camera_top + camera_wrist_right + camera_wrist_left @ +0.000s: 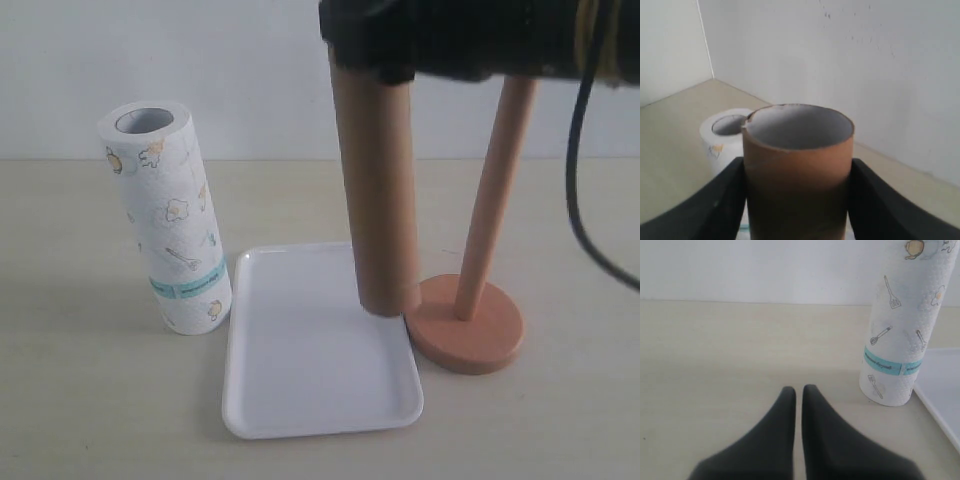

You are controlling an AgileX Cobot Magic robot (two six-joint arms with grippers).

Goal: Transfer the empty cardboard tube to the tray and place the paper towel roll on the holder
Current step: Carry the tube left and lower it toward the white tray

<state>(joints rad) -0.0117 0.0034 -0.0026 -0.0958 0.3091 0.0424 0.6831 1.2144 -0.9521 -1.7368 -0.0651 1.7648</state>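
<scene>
The empty cardboard tube hangs nearly upright, its lower end just above the right edge of the white tray. My right gripper is shut on its top end; the right wrist view shows the tube pressed between both black fingers, its grey inside facing the camera. The holder stands bare to the right of the tray, its rod rising behind my arm. The printed paper towel roll stands upright left of the tray. My left gripper is shut and empty, low over the table, apart from the roll.
A white wall runs behind the beige table. A black cable hangs from my right arm at the far right. The tray's corner shows beside the roll in the left wrist view.
</scene>
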